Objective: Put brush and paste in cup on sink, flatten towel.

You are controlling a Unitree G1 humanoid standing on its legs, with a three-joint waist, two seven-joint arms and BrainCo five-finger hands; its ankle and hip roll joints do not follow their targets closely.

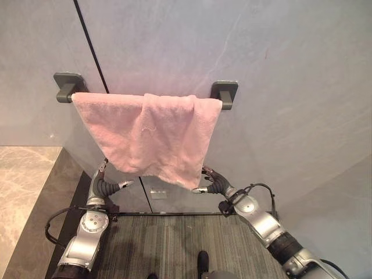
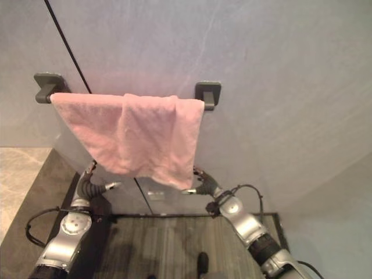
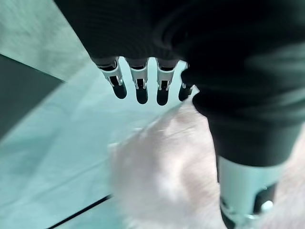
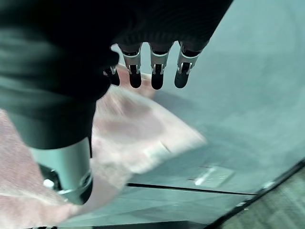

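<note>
A pink towel [image 1: 151, 136] hangs over a rail between two dark wall brackets [image 1: 68, 87] [image 1: 224, 93]. It is bunched, with a fold down its middle, and its lower edge slants down to the right. My left hand [image 1: 104, 186] is just below the towel's lower left edge, open, its fingers straight and the thumb held apart. My right hand [image 1: 214, 182] is at the towel's lower right corner, also open. In the wrist views the towel [image 3: 167, 176] [image 4: 138, 129] lies past the straight fingers of each hand, which close on nothing.
A grey wall [image 1: 279, 70] with a thin black vertical seam [image 1: 93, 52] is behind the towel. Dark striped flooring [image 1: 174, 244] runs below, with a marble surface [image 1: 23, 186] at the left. A small white plate [image 1: 158, 194] sits low on the wall.
</note>
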